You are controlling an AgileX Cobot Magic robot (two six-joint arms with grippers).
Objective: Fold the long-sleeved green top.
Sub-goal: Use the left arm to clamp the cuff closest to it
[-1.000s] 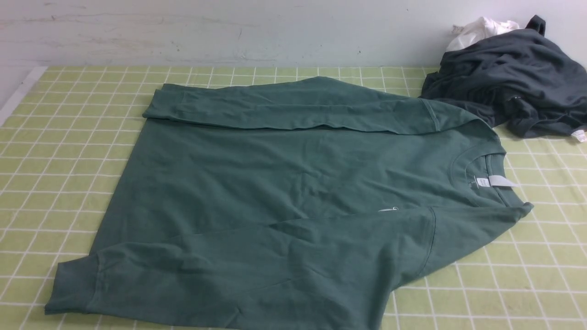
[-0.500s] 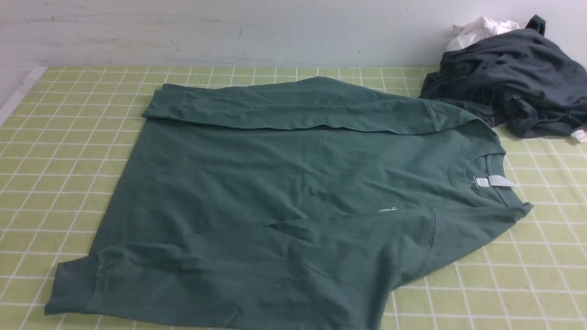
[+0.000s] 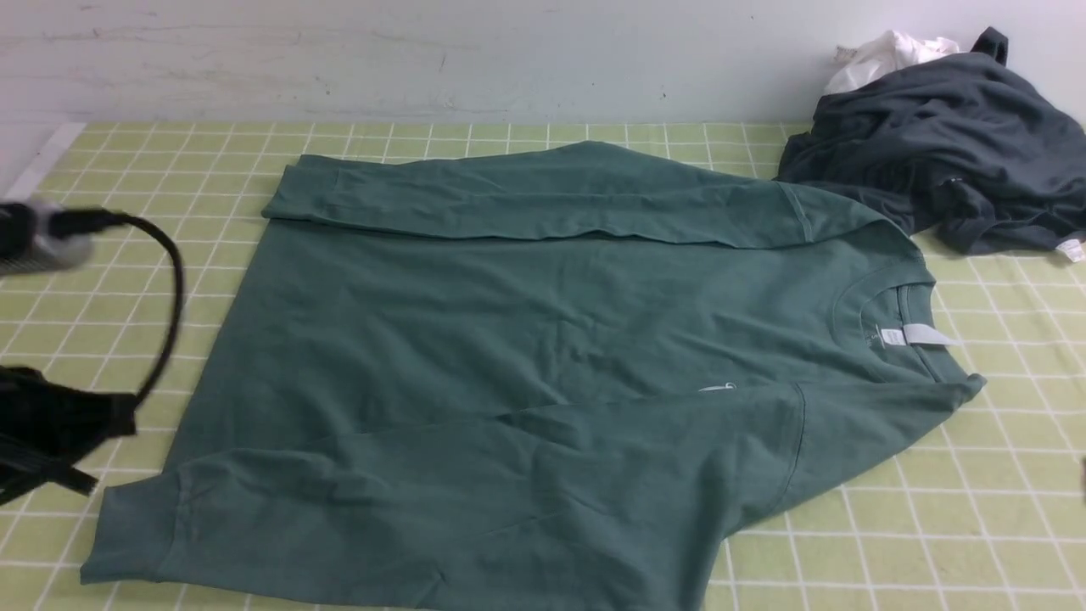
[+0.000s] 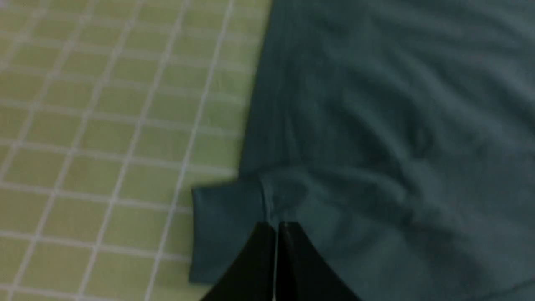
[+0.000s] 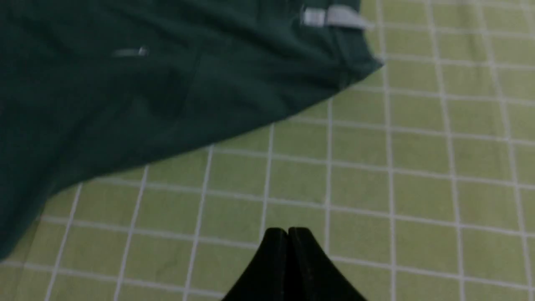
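1. Jaws clenched on both sides, left gripper and right gripper gripping nothing
2. Big green top sprawls across the checked cloth, looking soft, floppy, fairly light
3. Near sleeve wants pinching at its cuff

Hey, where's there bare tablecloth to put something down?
Bare checked cloth lies right of the green top, nearest the robot, beyond its collar, and left of its hem, though the left arm hangs there. It's crowded far right, where a dark garment meets the top's shoulder.
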